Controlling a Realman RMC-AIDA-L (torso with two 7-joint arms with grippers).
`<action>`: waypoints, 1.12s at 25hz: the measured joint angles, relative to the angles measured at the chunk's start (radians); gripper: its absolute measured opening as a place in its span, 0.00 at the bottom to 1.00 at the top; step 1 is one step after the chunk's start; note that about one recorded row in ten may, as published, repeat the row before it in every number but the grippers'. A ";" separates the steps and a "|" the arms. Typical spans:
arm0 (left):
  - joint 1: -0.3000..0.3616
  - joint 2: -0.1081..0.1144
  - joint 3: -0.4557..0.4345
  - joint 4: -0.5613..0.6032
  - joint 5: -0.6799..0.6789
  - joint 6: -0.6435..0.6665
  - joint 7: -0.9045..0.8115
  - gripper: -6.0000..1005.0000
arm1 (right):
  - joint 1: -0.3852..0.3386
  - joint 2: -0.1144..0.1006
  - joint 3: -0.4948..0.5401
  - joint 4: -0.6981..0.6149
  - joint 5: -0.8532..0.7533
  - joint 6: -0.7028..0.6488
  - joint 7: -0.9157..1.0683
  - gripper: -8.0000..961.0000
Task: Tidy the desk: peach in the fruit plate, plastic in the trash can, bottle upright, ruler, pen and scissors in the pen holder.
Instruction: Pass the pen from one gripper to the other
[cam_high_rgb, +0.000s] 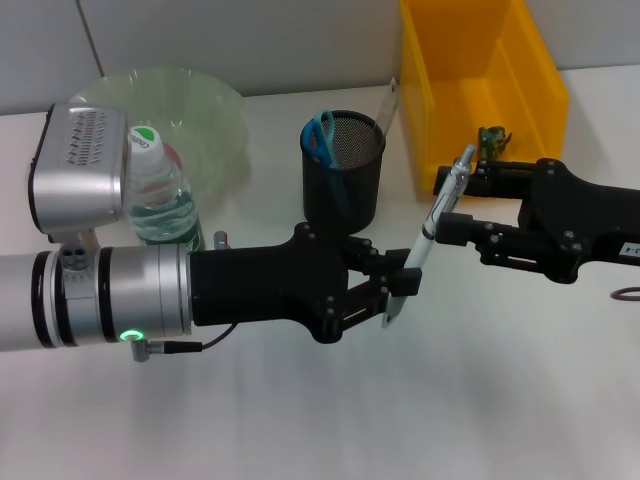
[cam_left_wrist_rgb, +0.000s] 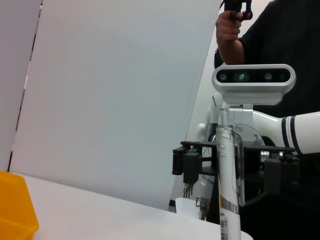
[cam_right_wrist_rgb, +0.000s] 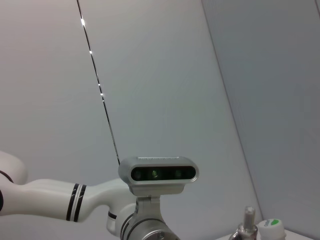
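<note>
A white and silver pen (cam_high_rgb: 430, 230) hangs slanted in the air over the desk, right of the black mesh pen holder (cam_high_rgb: 345, 190). My left gripper (cam_high_rgb: 392, 290) is shut on the pen's lower end. My right gripper (cam_high_rgb: 445, 208) stands open around its upper part. The left wrist view shows the pen (cam_left_wrist_rgb: 227, 165) upright, with the right gripper's fingers (cam_left_wrist_rgb: 190, 167) wide apart behind it. Blue scissors (cam_high_rgb: 320, 135) and a clear ruler (cam_high_rgb: 390, 105) stand in the holder. The bottle (cam_high_rgb: 160, 200) stands upright. Something reddish shows behind it in the green fruit plate (cam_high_rgb: 215, 110).
A yellow bin (cam_high_rgb: 540, 90) stands at the back right with a green bit of plastic (cam_high_rgb: 492, 140) inside. The white desk (cam_high_rgb: 300, 420) stretches in front of both arms. The pen's top (cam_right_wrist_rgb: 247, 220) and the bottle cap (cam_right_wrist_rgb: 270, 225) show in the right wrist view.
</note>
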 joint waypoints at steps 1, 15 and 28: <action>-0.001 0.000 0.000 0.000 0.000 0.000 0.000 0.17 | 0.000 0.000 0.000 0.000 0.000 0.001 0.000 0.59; -0.010 0.000 0.008 -0.002 0.000 0.006 0.001 0.21 | 0.002 0.002 -0.002 0.000 0.000 0.004 0.001 0.33; -0.012 0.000 0.011 -0.002 -0.002 0.001 0.010 0.24 | 0.014 0.003 -0.003 0.012 -0.002 0.000 0.006 0.30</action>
